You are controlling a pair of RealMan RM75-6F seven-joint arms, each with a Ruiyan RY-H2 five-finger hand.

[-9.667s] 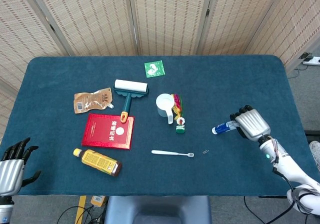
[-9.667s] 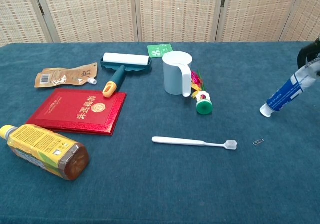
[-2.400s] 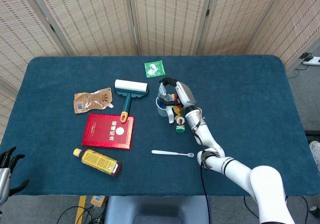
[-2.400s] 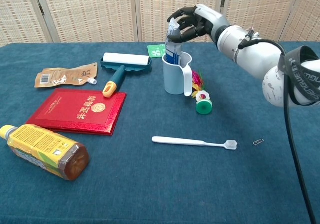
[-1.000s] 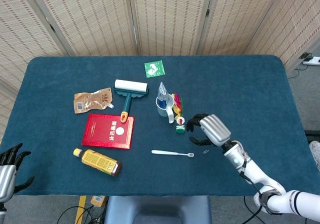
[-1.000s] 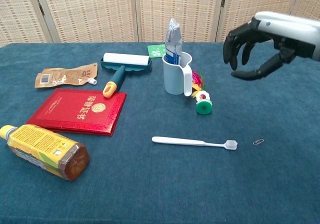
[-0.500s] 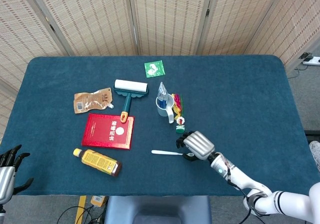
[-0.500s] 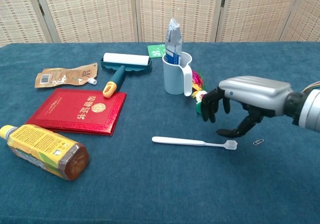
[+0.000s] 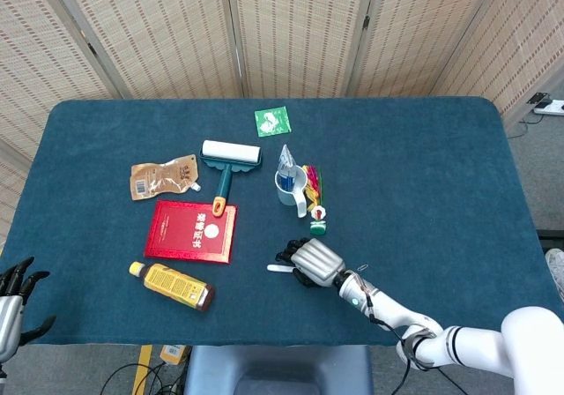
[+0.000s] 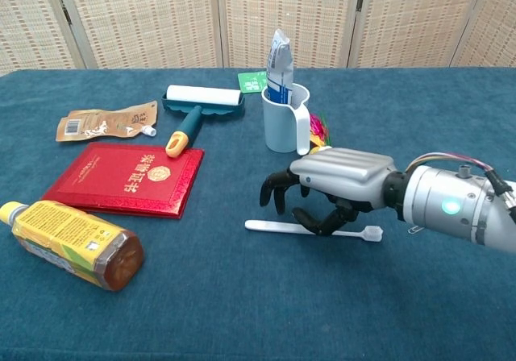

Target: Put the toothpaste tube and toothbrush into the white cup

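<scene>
The blue-and-white toothpaste tube (image 10: pixel 279 61) stands upright in the white cup (image 10: pixel 280 127) at mid-table; the head view shows the tube (image 9: pixel 285 159) and cup (image 9: pixel 289 189) too. In front of the cup the white toothbrush (image 10: pixel 270 226) lies flat on the cloth, its bristle head to the right. My right hand (image 10: pixel 332 187) arches low over the toothbrush's middle, fingers curved down and apart, fingertips at the handle; the brush still rests on the table. In the head view that hand (image 9: pixel 315 261) covers most of the brush. My left hand (image 9: pixel 12 301) hangs empty at the lower left edge.
Left of the cup lie a lint roller (image 10: pixel 200 101), a red booklet (image 10: pixel 125 177), a brown pouch (image 10: pixel 105 122) and an amber bottle (image 10: pixel 74 244). A green packet (image 10: pixel 256 80) sits behind the cup. A colourful green-capped toy (image 9: pixel 315 203) lies just right of the cup.
My right hand has moved left and down from beside the bristle end to over the middle of the toothbrush. The tube stays in the cup.
</scene>
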